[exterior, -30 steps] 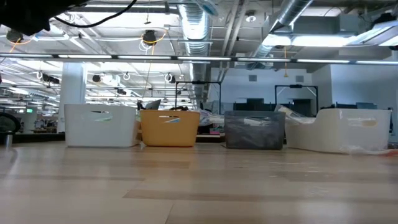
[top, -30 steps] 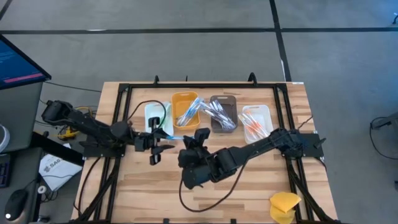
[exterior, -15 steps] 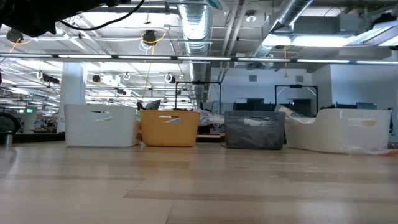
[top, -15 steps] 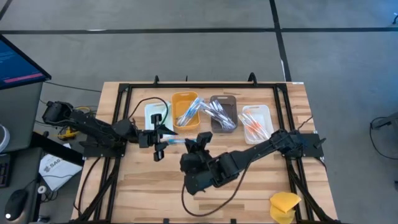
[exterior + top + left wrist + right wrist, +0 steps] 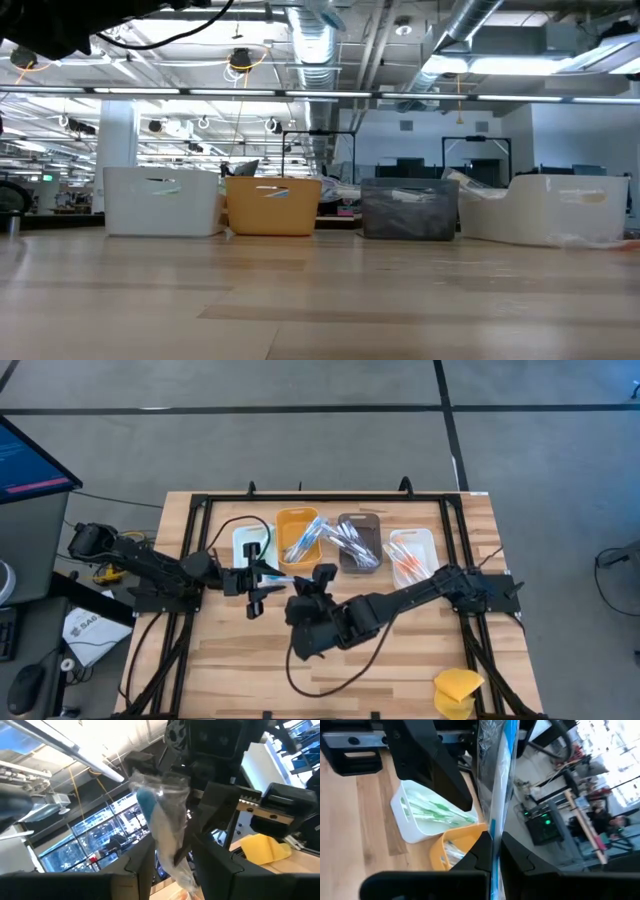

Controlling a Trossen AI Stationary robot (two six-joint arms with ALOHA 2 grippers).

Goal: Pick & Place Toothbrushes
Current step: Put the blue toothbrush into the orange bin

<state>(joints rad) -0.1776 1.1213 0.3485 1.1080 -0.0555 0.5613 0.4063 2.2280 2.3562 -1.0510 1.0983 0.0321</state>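
Observation:
A blue toothbrush in a clear wrapper (image 5: 281, 580) hangs above the table's middle, spanning the gap between my two grippers. My left gripper (image 5: 262, 576) reaches in from the table's left and is part open around one end of it. My right gripper (image 5: 318, 578) comes from the right and is shut on the other end. Four bins stand in a row along the far side: white (image 5: 252, 545) with green toothbrushes, yellow (image 5: 298, 535), grey (image 5: 358, 540) and white (image 5: 412, 555) with orange ones. The low view shows the bins and part of an arm. My left gripper has the wrapped toothbrush (image 5: 172, 847) between its two fingers (image 5: 142, 865), coming about level from the table's left. The white part (image 5: 147, 802) sticks out past the fingertips toward the other gripper. The toothbrush is clear of the table. My right gripper pinches the wrapped toothbrush (image 5: 493, 827) between its two fingers (image 5: 475, 857), coming from the table's right and slanting slightly down. The toothbrush runs on straight ahead from the fingertips, along the fingers, toward the left gripper. It is lifted clear.
A yellow sponge-like lump (image 5: 458, 690) lies at the table's near right corner. A black frame (image 5: 300, 498) runs round the table's edges. Bare wooden tabletop (image 5: 230, 660) lies near the front, under and around the arms.

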